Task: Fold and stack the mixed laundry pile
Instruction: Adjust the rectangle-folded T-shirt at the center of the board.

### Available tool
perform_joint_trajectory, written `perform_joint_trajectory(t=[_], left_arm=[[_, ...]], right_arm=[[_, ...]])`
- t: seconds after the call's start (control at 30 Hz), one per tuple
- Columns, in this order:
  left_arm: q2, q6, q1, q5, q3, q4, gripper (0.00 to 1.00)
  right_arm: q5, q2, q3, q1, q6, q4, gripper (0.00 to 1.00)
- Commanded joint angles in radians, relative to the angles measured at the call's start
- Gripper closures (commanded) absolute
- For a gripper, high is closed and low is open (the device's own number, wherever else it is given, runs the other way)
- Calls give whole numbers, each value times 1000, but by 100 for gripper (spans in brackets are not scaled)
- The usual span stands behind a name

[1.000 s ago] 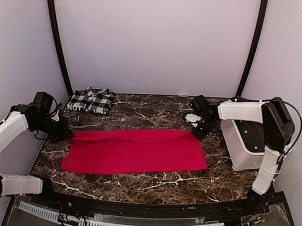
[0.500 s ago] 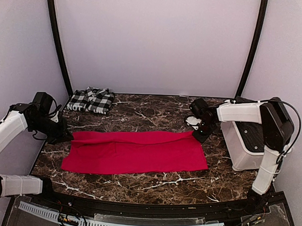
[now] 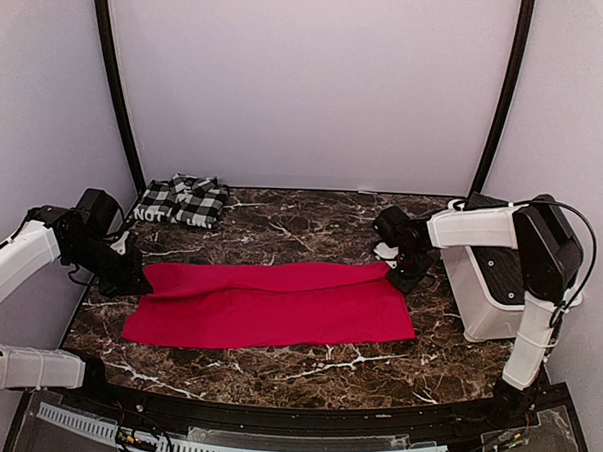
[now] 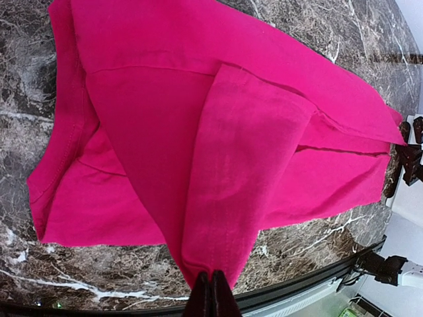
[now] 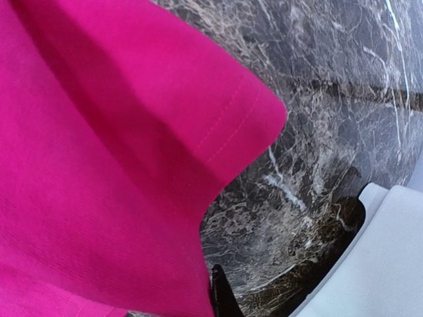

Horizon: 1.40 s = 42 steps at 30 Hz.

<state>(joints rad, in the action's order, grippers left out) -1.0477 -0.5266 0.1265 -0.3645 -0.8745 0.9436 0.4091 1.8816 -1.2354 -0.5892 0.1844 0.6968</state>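
Folding step on red garment, which lies flat mid-table, long axis 9 to 3 o'clock. Left gripper is clamped on its 9 o'clock far corner. Right gripper is closed and looks pinched on the 3 o'clock far corner. Suggest carrying both corners toward 6 o'clock, level and in sync, landing far hem on near hem before release. White bin at 3 o'clock crowds the right arm. Checked garment sits bundled at 11 o'clock, well apart.

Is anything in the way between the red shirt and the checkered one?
Nothing visible. Only bare marble table lies between the red garment and the checked garment in the far left corner.
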Motion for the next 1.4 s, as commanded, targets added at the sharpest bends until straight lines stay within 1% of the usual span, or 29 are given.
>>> perform_joint_trajectory(t=[0.0,0.17,0.2,0.27,0.3,0.33,0.37,0.4,0.43,0.47,0.5,0.53,0.57,0.6,0.67,0.7,0.8,0.83,0.9,0.97,1.03,1.1,1.23,1.37], left_arm=[[1,28,10,34,12,73,100],[4,22,10,48,17,79,100],[3,23,11,46,18,80,100],[1,29,12,39,18,82,96],[1,39,12,30,16,83,91],[1,45,12,29,7,89,86],[4,56,12,34,0,93,84],[7,62,12,34,-18,100,79],[18,73,12,28,-27,100,76],[23,78,12,23,-45,98,70],[31,83,12,20,-53,96,66],[33,86,12,19,-64,88,58],[33,89,12,17,-68,83,56],[24,91,12,18,-76,68,52],[-2,90,13,22,-86,27,50],[-12,84,12,10,-84,-23,49],[-93,60,11,-48,-72,-151,49],[-116,52,12,-58,-68,-217,49],[-189,47,12,-77,-67,-296,50],[-262,42,12,-92,-75,-346,51],[-336,34,12,-114,-71,-400,51],[-373,26,13,-126,-59,-444,51],[-433,15,17,-136,-36,-510,50],[-500,11,37,-134,-35,-552,50]], right_arm=[[45,-8,44,-7,-37,9,98],[39,0,35,-8,-41,11,100],[45,5,29,-10,-44,21,98],[69,13,18,-10,-59,45,87],[89,14,13,-10,-71,57,78],[105,12,8,-11,-85,69,67],[114,7,5,-11,-98,76,58],[123,0,-1,-10,-107,82,52],[132,-9,-5,-9,-115,88,47],[138,-17,-11,-8,-123,97,41],[141,-25,-21,-6,-134,108,38],[146,-32,-33,-5,-143,124,36],[151,-38,-46,-3,-154,142,34],[154,-42,-60,-2,-164,160,32],[153,-61,-86,1,-179,179,31],[144,-78,-99,3,-182,178,31],[58,-129,-118,4,-173,136,31],[12,-143,-125,5,-166,123,30],[-62,-157,-145,12,-163,123,28],[-61,-155,-164,18,-154,158,26],[-10,-150,-168,25,-150,181,26],[-8,-154,-165,34,-148,188,26],[-104,-173,-137,37,-151,128,26],[-131,-172,-136,37,-155,108,27]])
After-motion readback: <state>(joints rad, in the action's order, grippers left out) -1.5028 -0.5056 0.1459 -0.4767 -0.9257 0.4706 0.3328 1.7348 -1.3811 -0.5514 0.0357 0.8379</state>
